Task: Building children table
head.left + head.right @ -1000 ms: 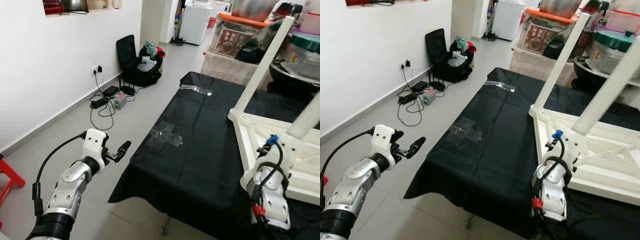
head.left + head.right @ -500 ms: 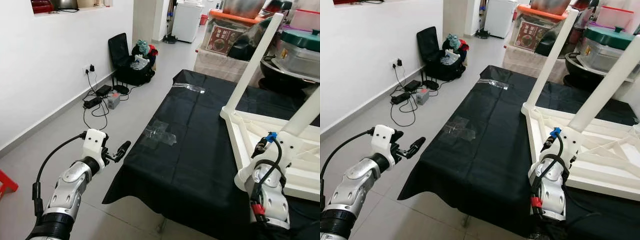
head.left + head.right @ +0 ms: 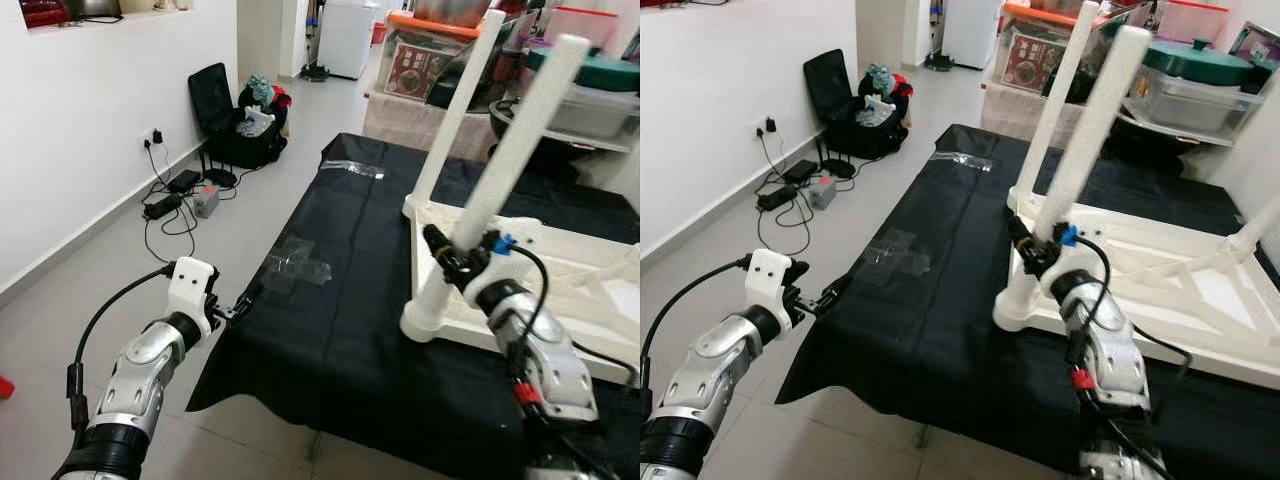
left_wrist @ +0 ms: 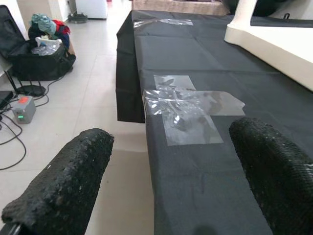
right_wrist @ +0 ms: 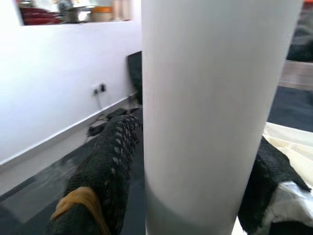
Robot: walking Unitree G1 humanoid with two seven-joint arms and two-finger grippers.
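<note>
- Your right gripper (image 3: 1037, 248) is closing around a white table leg (image 3: 1087, 135), low on the leg near where it joins the frame; in the right wrist view one black finger (image 5: 105, 166) is sitting on each side of the leg, pressed against it.
- The white children's table (image 3: 560, 275) is lying upside down on the black-covered worktop (image 3: 370, 290), toward its right side, with its near corner close to the worktop's front edge.
- The held leg is standing up from that near corner, tilting slightly, and a second leg (image 3: 455, 110) is rising just behind it from the next corner of the frame.
- Your left gripper (image 3: 236, 305) is hovering off the worktop's left front corner, just beside the hanging edge of the black cloth, well apart from the table.
- Its fingers (image 4: 58, 181) are spread wide and holding nothing; the left wrist view is looking between them along the cloth.
- A patch of clear tape (image 4: 188, 110) is sticking to the cloth near the left edge, ahead of your left gripper, and another strip (image 3: 352, 169) is lying at the far left corner.
- On the floor by the wall, cables and a power strip (image 3: 170, 200) are lying beside an open black bag (image 3: 235, 125).
- Storage boxes (image 3: 430, 55) and a green-lidded container (image 3: 1195, 75) are standing beyond the worktop's far edge.
</note>
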